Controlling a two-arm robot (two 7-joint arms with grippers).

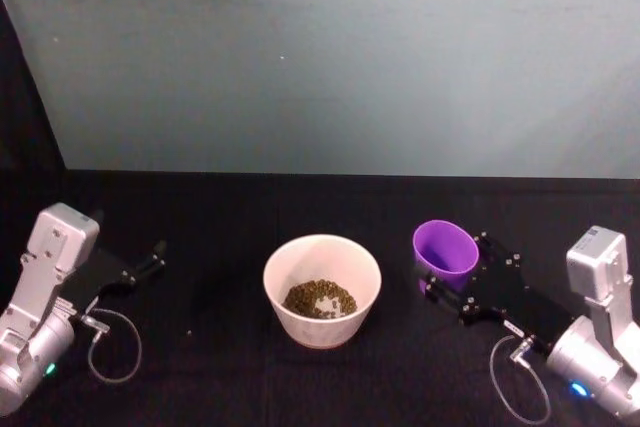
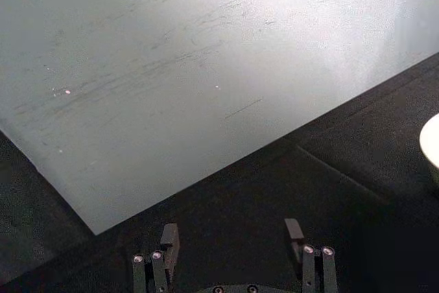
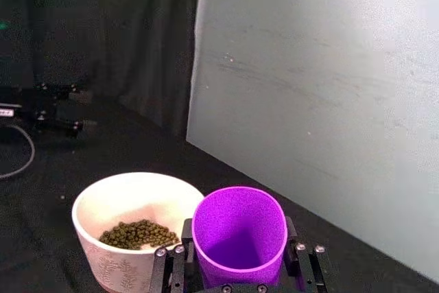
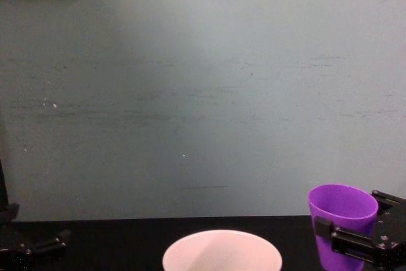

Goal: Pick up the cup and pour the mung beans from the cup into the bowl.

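The right pincer [image 1: 452, 265] is clasping the small smooth purple plastic cup [image 3: 239, 235] upright, and the cup is looking empty. Just beside that pincer, the round white bowl [image 1: 322, 332] is holding the green mung beans [image 1: 320, 298], so the pour is appearing done. The left pincer [image 2: 232, 235] is resting with its fingers apart, well away from the bowl.

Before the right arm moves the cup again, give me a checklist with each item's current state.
1. Beans in the bowl: ok, a pile lies on its bottom.
2. Cup emptied: ok, no beans show inside.
3. Right gripper grip: ok, its fingers clamp both sides of the cup.
4. Cup upright and apart from the bowl: ok, it stands to the bowl's right with a gap between them.
5. Cup resting on the table: cannot tell.
6. Left gripper out of the way: ok, open and holding nothing, far on the left.
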